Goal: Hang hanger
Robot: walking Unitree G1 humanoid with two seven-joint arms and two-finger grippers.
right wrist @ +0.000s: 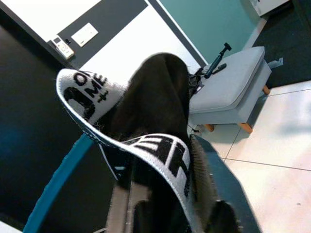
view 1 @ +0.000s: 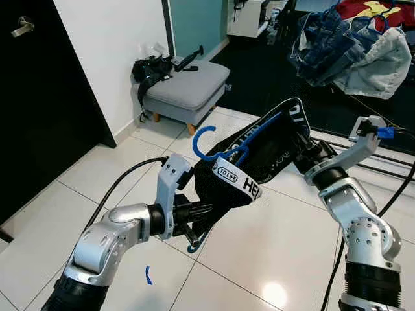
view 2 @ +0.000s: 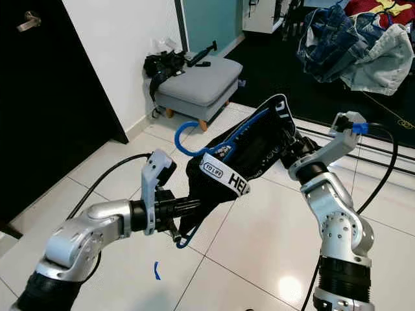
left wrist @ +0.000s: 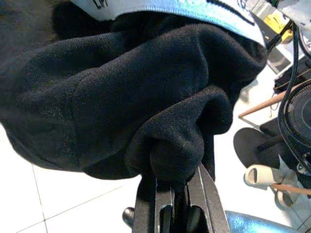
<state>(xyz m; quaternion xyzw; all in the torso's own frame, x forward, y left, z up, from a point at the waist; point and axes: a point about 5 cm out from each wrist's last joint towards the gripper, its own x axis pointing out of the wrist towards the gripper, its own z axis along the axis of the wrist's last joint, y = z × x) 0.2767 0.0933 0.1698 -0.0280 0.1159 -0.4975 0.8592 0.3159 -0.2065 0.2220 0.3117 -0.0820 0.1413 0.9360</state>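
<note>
Above white floor tiles [view 1: 272, 259], both grippers hold a blue hanger [view 1: 206, 144] draped in a black garment [view 1: 259, 162].
Left gripper [left wrist: 177, 194] pinches cloth; right gripper is closed on the garment; grey footstool [view 1: 185, 87] at 11 o'clock.

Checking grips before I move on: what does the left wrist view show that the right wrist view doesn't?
Left wrist: the left gripper shut on a fold of the black garment, with sandals on the floor.
Right wrist: the blue hanger, the grey footstool and a remote on the wall; the right gripper pinches the cloth.
Both: the garment and its lettered white waistband.
</note>
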